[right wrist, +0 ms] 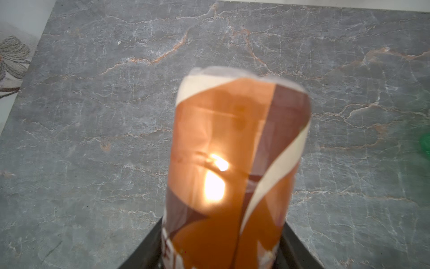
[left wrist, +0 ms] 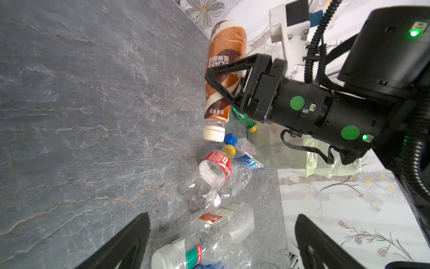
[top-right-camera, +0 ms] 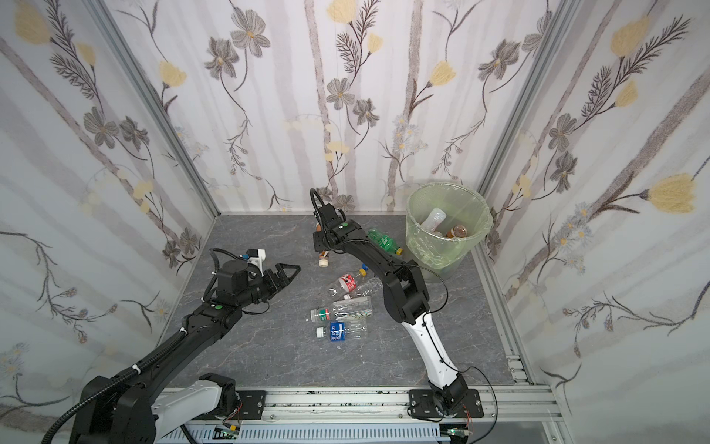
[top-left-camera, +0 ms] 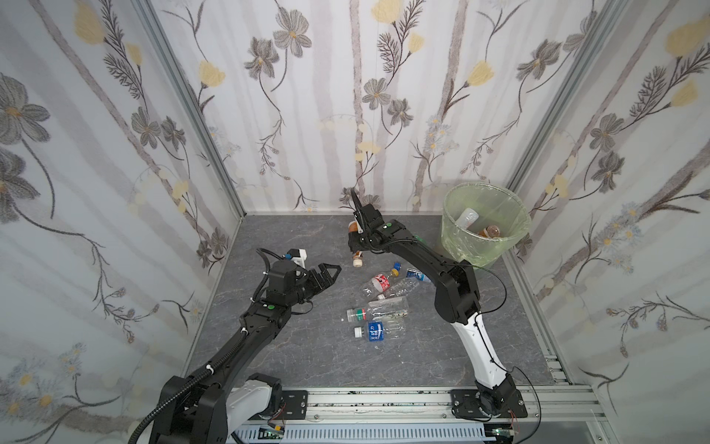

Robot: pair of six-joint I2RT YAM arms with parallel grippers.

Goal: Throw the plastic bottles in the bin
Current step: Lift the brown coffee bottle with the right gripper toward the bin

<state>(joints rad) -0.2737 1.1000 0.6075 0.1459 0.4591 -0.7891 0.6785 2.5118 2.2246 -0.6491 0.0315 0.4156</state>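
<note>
The right pincer (top-left-camera: 356, 246) seems to pinch the brown coffee bottle (left wrist: 226, 46) far back on the counter (top-left-camera: 288, 346), left of the bin (top-left-camera: 461, 240). The left pincer (top-left-camera: 331, 276) is spread wide, left of the clear bottles (top-left-camera: 388, 304).

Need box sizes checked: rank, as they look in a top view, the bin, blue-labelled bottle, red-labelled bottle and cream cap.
1. bin, clearly largest.
2. blue-labelled bottle and red-labelled bottle: look alike, not ranked.
3. cream cap, smallest.
</note>
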